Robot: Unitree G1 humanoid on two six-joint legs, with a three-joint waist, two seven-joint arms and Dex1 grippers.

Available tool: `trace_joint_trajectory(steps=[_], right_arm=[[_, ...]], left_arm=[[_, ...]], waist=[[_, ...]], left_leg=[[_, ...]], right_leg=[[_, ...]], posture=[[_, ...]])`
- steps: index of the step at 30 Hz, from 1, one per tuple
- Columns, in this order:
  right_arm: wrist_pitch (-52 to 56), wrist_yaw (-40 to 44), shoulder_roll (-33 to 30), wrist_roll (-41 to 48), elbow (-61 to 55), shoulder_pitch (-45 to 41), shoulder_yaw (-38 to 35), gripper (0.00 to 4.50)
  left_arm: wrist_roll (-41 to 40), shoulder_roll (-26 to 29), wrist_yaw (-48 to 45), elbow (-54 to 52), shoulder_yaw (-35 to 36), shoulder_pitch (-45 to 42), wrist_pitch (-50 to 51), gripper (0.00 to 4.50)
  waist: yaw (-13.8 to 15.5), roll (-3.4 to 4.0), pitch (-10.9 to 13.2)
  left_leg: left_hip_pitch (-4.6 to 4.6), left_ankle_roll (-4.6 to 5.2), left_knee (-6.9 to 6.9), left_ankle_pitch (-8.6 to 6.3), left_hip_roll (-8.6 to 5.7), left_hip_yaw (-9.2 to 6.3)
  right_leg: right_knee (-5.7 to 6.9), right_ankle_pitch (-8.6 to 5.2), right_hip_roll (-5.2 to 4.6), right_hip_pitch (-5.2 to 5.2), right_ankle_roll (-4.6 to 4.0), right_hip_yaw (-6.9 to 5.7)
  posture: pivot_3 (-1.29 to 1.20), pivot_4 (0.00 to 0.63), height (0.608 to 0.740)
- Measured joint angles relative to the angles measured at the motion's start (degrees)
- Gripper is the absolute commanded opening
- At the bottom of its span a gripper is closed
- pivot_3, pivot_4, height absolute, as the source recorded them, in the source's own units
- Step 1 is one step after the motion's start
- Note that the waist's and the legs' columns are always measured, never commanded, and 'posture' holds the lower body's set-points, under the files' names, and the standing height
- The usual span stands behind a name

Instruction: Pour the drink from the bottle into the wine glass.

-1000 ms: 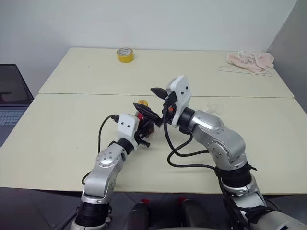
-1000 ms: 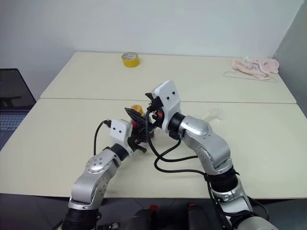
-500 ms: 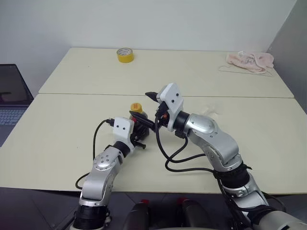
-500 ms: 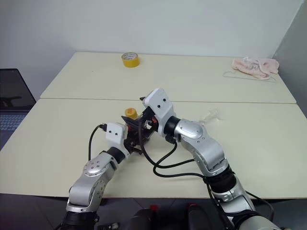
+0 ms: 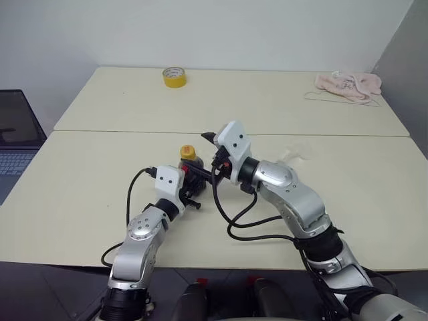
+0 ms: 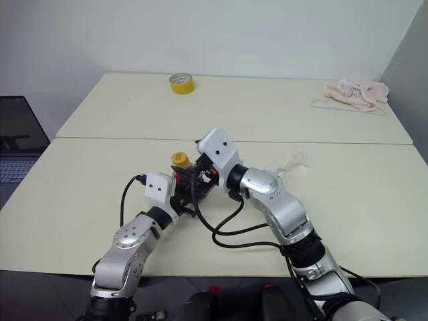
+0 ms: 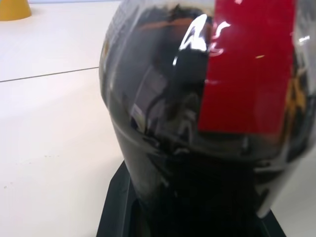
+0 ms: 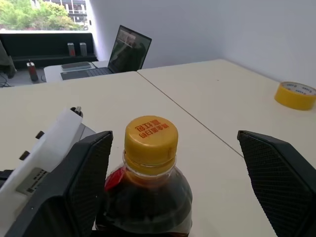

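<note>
Bottle point(image 5: 189, 165) stands upright on the near counter point(image 5: 80, 194), yellow cap point(image 8: 150, 138) still screwed on, dark drink point(image 8: 148, 202) filling it to the shoulder. Left claw point(image 5: 190, 187) is clamped shut on the bottle's lower body. Right claw point(image 8: 173, 168) sits spread wide, one finger either side of the cap, touching nothing.

Risks, as judged: the right fingers could close off-centre on the cap and skid on it, or twist the whole bottle in the left grip if that hold on the smooth plastic is weak. Wine glass point(image 6: 292, 161) stands well apart, to the right; a wide swing of the right arm could knock it.

Right wrist view gives cap alignment between the fingers, plus a laptop point(image 8: 129, 47) and tape roll point(image 8: 295, 95) beyond. Left wrist view shows red label point(image 7: 249, 64) at close range. Head views alone give the glass and pink cloth point(image 5: 348, 85).
</note>
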Motion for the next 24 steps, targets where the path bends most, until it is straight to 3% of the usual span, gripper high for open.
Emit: trace_joint_trajectory(steps=[13, 24], right_arm=[[0.4, 1.3, -0.4, 0.6, 0.7, -0.7, -2.3, 4.32], [1.3, 0.9, -4.3, -0.4, -0.2, 0.1, -3.6, 4.32]], left_arm=[[0.2, 0.2, -0.2, 0.1, -0.1, -0.1, 0.0, 0.76], [0.2, 0.5, -0.3, 0.2, 0.2, -0.1, -0.2, 0.75]], waist=[[0.0, 0.0, 0.0], [0.0, 0.0, 0.0]], left_leg=[[0.0, 0.0, 0.0, 0.0, 0.0, 0.0], [0.0, 0.0, 0.0, 0.0, 0.0, 0.0]], right_leg=[[0.0, 0.0, 0.0, 0.01, 0.0, 0.0], [0.0, 0.0, 0.0, 0.01, 0.0, 0.01]], posture=[[0.0, 0.15, 0.74], [0.0, 0.15, 0.74]])
